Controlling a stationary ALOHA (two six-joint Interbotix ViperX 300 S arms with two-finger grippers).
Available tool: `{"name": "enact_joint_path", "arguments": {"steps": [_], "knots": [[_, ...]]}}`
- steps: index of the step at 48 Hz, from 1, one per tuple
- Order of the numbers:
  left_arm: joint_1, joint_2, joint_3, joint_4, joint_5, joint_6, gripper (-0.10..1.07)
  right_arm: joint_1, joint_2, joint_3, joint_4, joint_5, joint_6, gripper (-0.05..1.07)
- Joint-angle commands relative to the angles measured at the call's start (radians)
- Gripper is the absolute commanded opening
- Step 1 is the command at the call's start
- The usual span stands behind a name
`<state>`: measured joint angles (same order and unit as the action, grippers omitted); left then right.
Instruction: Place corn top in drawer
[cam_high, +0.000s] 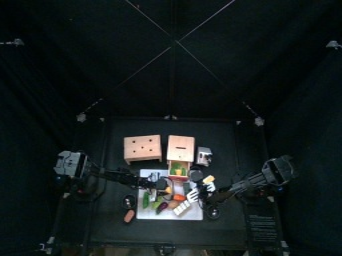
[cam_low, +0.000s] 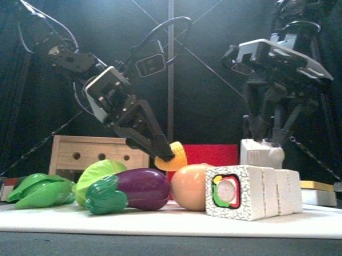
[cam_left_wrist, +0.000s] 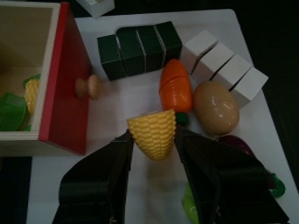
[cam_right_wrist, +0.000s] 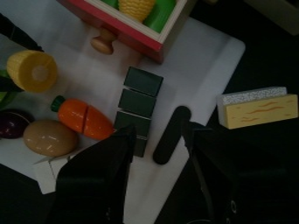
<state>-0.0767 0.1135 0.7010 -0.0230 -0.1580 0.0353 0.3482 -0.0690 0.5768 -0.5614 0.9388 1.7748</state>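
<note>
My left gripper (cam_left_wrist: 156, 150) is shut on the yellow corn top (cam_left_wrist: 155, 136) and holds it above the white mat. It hangs beside the open red drawer (cam_left_wrist: 65, 79), near its wooden knob (cam_left_wrist: 87, 85). The front view shows the corn top (cam_low: 171, 157) lifted at the left gripper's (cam_low: 163, 148) tips. The right wrist view shows the corn top (cam_right_wrist: 31, 70) and another corn piece (cam_right_wrist: 138, 9) lying in the drawer (cam_right_wrist: 146, 33). My right gripper (cam_right_wrist: 163, 149) is open and empty over the mat, near the dark green blocks.
On the white mat (cam_left_wrist: 128, 175) lie a carrot (cam_left_wrist: 176, 85), a tan egg-shaped piece (cam_left_wrist: 215, 102), dark green blocks (cam_left_wrist: 140, 52) and white blocks (cam_left_wrist: 222, 61). An eggplant (cam_low: 134, 188) and green vegetables (cam_low: 40, 190) sit at the front. A wooden box (cam_high: 143, 148) stands behind.
</note>
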Motion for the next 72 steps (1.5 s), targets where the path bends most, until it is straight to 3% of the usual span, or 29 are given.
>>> {"name": "enact_joint_path", "arguments": {"steps": [1, 17, 32, 37, 50, 72], "knots": [[0.002, -0.02, -0.011, 0.002, -0.003, 0.002, 0.73, 0.002, -0.015, -0.011, -0.002, -0.002, 0.002, 0.82], [0.006, -0.12, -0.051, 0.104, -0.018, 0.0, 0.73, -0.002, -0.015, -0.009, -0.005, -0.002, 0.0, 0.82], [0.178, -0.072, -0.109, 0.057, -0.115, -0.002, 0.74, -0.002, -0.015, -0.008, -0.003, -0.002, 0.0, 0.82], [0.207, -0.046, -0.118, 0.038, -0.126, 0.0, 0.74, -0.002, -0.015, -0.005, -0.003, -0.002, 0.0, 0.82], [0.23, 0.006, -0.123, 0.035, -0.126, 0.0, 0.78, -0.002, -0.015, -0.003, -0.002, -0.002, 0.002, 0.82], [0.224, 0.02, -0.124, 0.04, -0.115, 0.003, 0.81, -0.003, -0.015, -0.005, -0.002, -0.002, 0.003, 0.82]]}}
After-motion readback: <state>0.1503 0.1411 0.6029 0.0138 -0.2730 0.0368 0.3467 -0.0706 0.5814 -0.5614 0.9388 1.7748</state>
